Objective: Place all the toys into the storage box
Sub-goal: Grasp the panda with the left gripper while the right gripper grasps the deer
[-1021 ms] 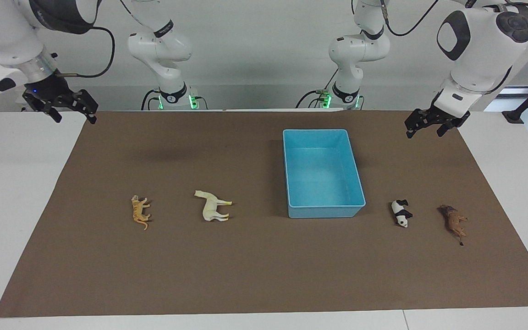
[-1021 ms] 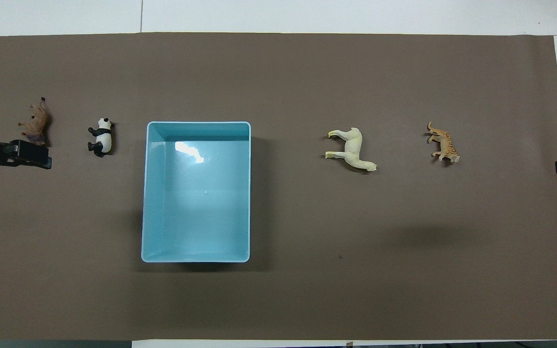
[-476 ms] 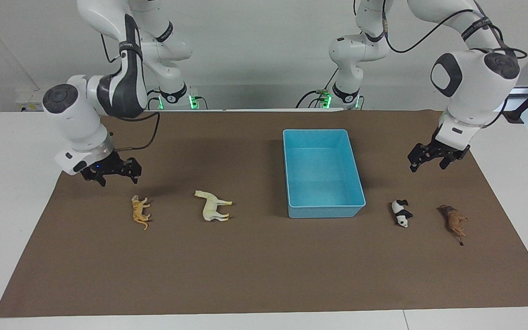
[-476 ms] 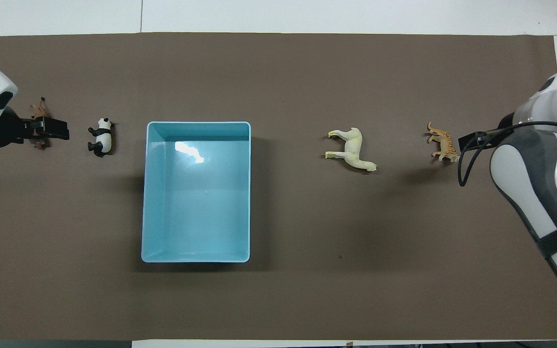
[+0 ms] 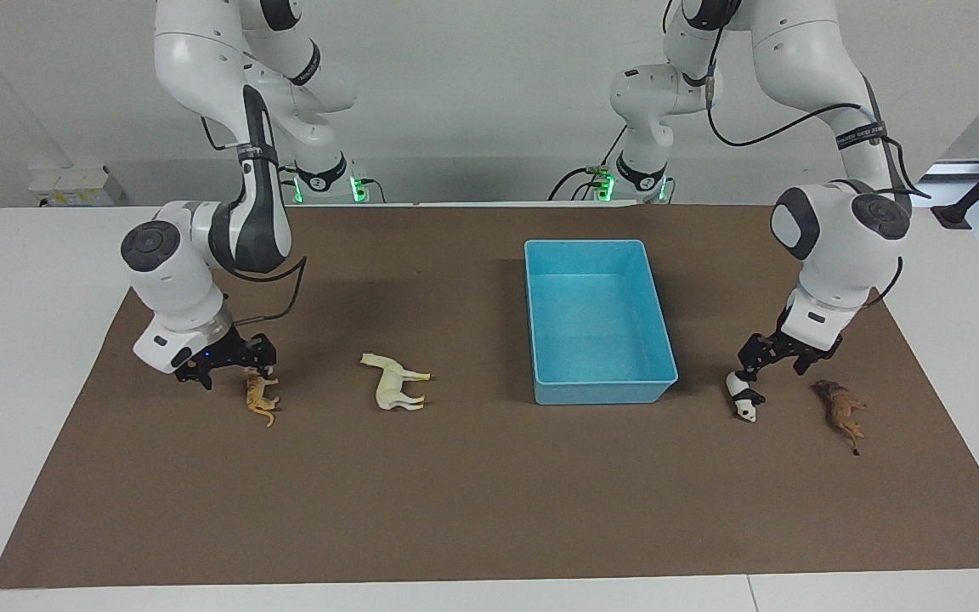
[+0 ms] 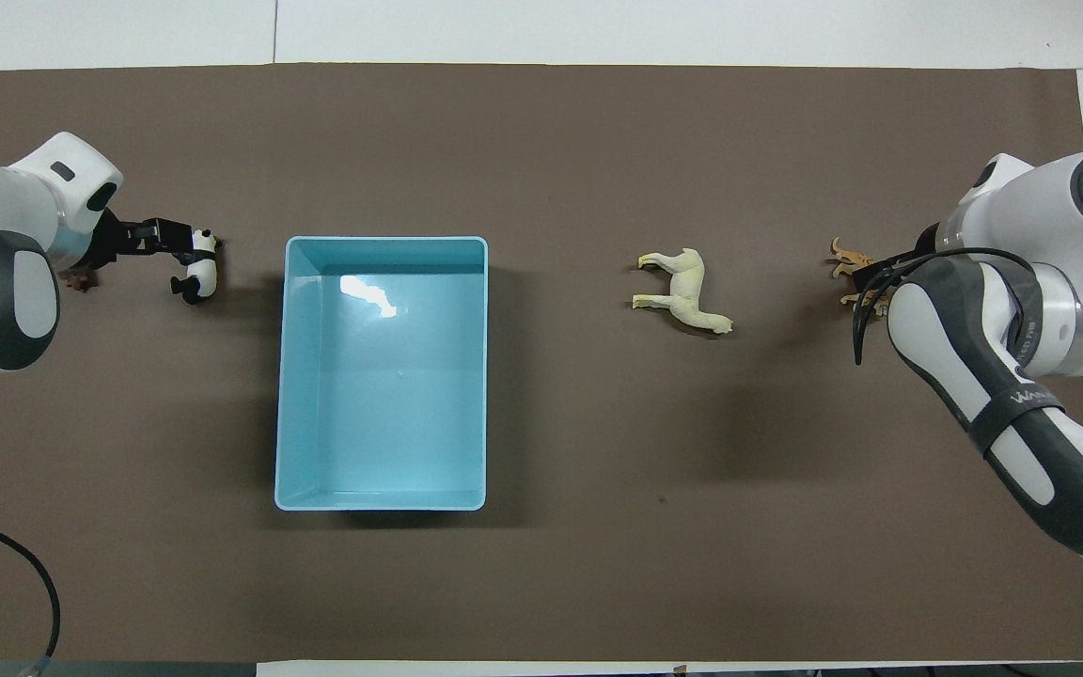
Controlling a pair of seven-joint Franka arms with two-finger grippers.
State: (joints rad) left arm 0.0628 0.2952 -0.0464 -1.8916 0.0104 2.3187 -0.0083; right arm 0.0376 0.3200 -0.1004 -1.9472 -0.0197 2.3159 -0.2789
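Observation:
The light blue storage box [image 5: 588, 245] stands empty mid-table; it also shows in the overhead view [image 6: 386, 241]. The orange tiger [image 5: 260, 399] and cream horse [image 5: 394, 382] lie toward the right arm's end. The panda [image 5: 744, 399] and brown lion [image 5: 840, 410] lie toward the left arm's end. My right gripper [image 5: 234, 376] is open, low over the tiger's end nearer the robots. My left gripper [image 5: 770, 372] is open, low beside the panda's head. From overhead the arms partly hide the tiger [image 6: 848, 254] and almost all of the lion [image 6: 81, 279].
A brown mat [image 5: 472, 493] covers most of the white table [image 5: 22, 280]. The horse [image 6: 684, 291] lies between the box and the tiger. The panda [image 6: 197, 275] lies between the box and the lion.
Both arms came down from high near the robots' end of the mat. The right gripper dropped to the tiger, the left gripper to the panda. No toy has moved.

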